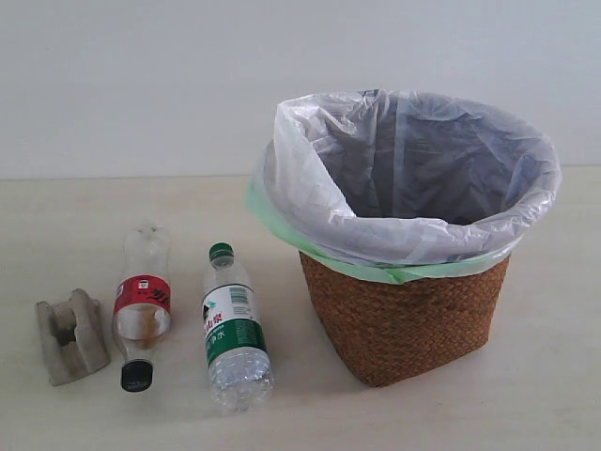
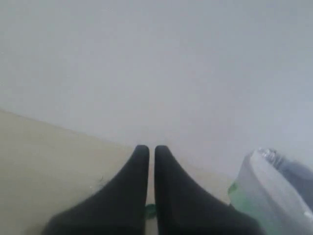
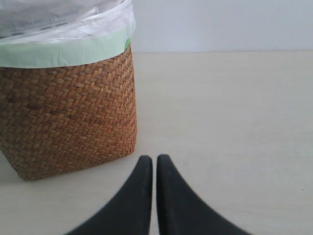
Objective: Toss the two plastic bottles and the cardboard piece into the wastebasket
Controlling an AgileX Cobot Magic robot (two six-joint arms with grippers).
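Beside one wastebasket (image 1: 404,319), two bottles (image 1: 142,305) (image 1: 235,329) and one cardboard piece (image 1: 73,335); left end effector (image 2: 151,149) and right end effector (image 3: 154,159) narrow, empty.

Browns, greens and a pale beige counter (image 1: 94,216)
Wastebasket (image 1: 404,324) brown herringbone weave; white bag (image 1: 300,178) translucent, over a green bag (image 1: 376,272); red-label bottle (image 1: 143,296) clear, black cap; green-label bottle (image 1: 233,329) clear, green-and-white label, green cap; cardboard piece (image 1: 73,335) grey-beige.
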